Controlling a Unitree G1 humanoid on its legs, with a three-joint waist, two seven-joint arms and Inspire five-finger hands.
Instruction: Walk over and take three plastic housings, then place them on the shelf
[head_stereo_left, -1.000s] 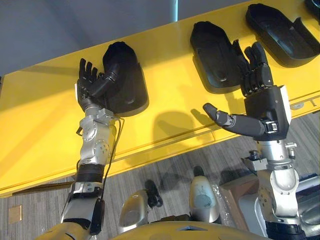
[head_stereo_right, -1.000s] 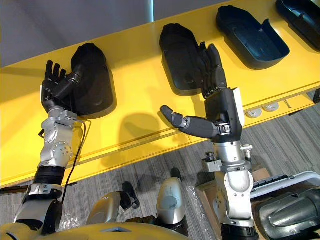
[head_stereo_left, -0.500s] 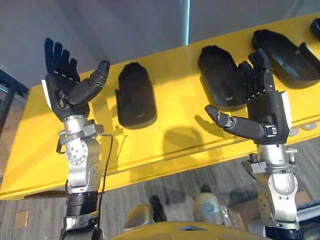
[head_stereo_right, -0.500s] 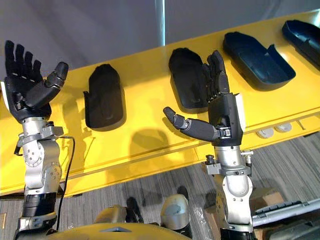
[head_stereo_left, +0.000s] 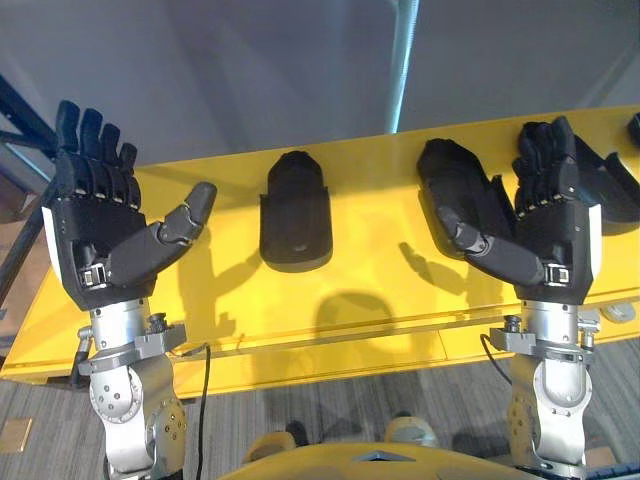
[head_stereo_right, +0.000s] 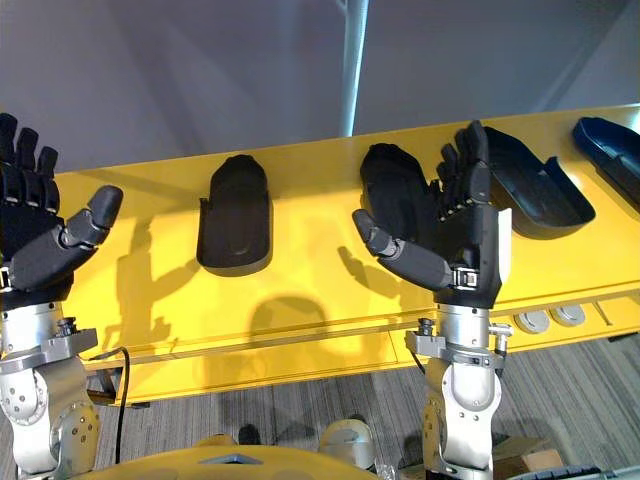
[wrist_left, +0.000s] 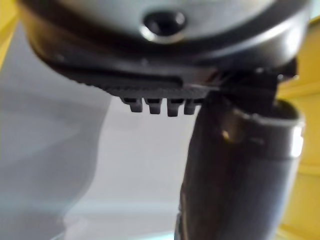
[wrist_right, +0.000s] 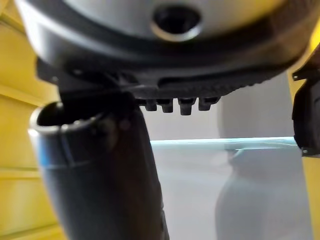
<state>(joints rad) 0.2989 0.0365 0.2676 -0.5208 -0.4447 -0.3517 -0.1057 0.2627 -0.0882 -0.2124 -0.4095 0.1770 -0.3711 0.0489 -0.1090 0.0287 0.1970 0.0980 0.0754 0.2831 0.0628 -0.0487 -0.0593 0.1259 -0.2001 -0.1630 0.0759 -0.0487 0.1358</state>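
In the left eye view, the left hand is hovering wide open and empty over the yellow shelf's left end. It has just released the first housing, which is lying mid-shelf, so that placement looks done. The right hand is hovering open and empty toward the shelf's right end. In the right eye view, counting that first one, four are lying along the shelf. In the wrist views, both thumbs are clasping nothing.

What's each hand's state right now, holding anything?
Left hand: open, holding nothing.
Right hand: open, holding nothing.
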